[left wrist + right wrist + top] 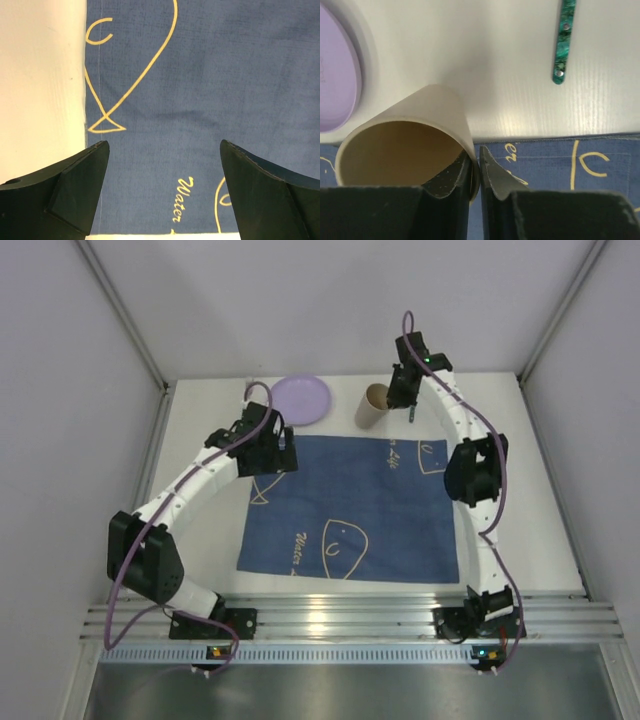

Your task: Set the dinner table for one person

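Dinner table (545,500): a white top is seen beneath everything, edged by a metal rail. It fills the middle of the overhead view.
Left arm (190,485): it is bent at the elbow at 8 o'clock of the scene and reaches in toward 10 o'clock of the placemat.
Left gripper (165,150): it is held above the placemat's left edge with the jaws spread wide and nothing between them. The fingers are cut off by the bottom edge of the wrist view.
Placemat (360,510): a dark blue cloth with pale line drawings is laid flat at the table's centre.
Plate (302,398): a lilac plate is set at 11 o'clock of the placemat. It is cut off at the left edge of the right wrist view.
Cup (395,145): a tan paper cup is stood at 12 o'clock of the placemat, just beyond the far hem.
Right gripper (476,160): the jaws are closed on the cup's wall, one finger inside the rim and one outside. The near rim is hidden by the fingers.
Utensil handle (564,40): a green marbled handle lies at 3 o'clock of the cup, apart from it. Its far end is cut off, so the kind cannot be told.
Right arm (475,465): it is stretched from 5 o'clock to 1 o'clock and arches over the placemat's right edge.
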You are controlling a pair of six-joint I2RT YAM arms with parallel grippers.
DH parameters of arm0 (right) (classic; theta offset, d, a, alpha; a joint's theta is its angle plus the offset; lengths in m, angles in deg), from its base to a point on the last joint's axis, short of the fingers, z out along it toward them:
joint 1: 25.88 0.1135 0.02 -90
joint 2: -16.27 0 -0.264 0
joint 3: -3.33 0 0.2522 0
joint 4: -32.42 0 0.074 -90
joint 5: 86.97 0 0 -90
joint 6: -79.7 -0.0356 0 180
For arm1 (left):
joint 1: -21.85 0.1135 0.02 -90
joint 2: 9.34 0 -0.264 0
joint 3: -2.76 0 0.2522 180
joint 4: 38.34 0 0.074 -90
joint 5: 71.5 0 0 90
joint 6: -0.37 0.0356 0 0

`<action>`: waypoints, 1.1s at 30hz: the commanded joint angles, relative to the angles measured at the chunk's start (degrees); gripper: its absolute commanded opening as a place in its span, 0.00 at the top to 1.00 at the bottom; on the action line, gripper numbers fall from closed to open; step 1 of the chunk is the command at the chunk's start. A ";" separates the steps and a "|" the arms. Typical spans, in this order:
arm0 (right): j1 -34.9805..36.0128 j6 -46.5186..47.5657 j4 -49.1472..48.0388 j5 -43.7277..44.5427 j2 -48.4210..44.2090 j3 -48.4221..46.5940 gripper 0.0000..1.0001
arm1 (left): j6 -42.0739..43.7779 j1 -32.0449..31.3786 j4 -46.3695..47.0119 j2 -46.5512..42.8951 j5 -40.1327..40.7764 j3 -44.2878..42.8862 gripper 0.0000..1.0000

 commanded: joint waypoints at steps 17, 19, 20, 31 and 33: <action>-3.20 4.30 6.15 7.67 -36.74 38.11 1.00 | 0.44 3.83 11.52 20.45 -6.18 2.87 0.05; -3.29 4.12 3.70 7.94 -37.88 43.10 1.00 | 0.17 3.92 12.22 17.98 -6.10 5.78 0.05; -3.29 4.12 2.64 8.37 -38.24 44.70 1.00 | 0.09 3.92 12.49 17.11 -6.01 8.41 0.05; -4.08 3.33 -8.88 8.73 -36.04 48.78 1.00 | -0.36 3.92 11.17 9.19 -5.92 14.42 0.04; -4.08 3.24 -8.97 8.73 -35.87 47.27 1.00 | -0.27 3.92 11.17 9.54 -5.31 13.71 0.04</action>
